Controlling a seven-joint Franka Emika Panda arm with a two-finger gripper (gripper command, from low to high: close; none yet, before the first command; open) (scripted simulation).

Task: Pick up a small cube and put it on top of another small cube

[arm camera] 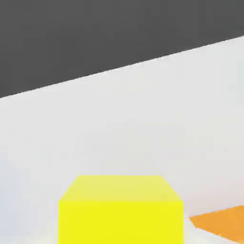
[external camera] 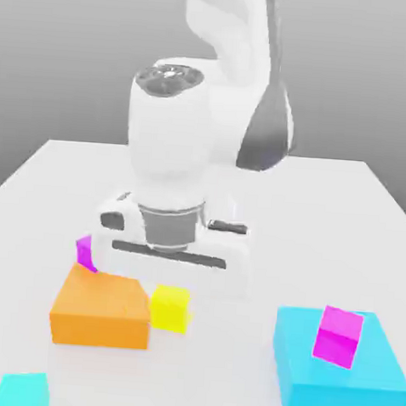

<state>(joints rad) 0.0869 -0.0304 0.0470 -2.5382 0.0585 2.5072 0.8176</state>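
Now I look at the desk from the exterior view. My white arm stands in the middle of it and bends low toward the front. The hand hangs over the blocks. I cannot see the fingers in either picture, but the gripper is open about as wide as the yellow cube.

The yellow cube sits on the desk in front of the hand. It is close to the orange block, on that block's side toward the exterior view's right. The yellow cube is much smaller than the orange block. I cannot tell if the gripper has hold of the yellow cube or not.

A small pink cube peeks out behind the orange block, at its far corner on the exterior view's left. It looks tilted.

Far over on the exterior view's right is a big blue block. Another pink cube sits on top of it, and it leans a bit. A small blue block shows at the front corner on the exterior view's left.

In the hand view the yellow cube is very close and looks big. A bit of the orange block shows just beside it. The white desk runs on behind them.
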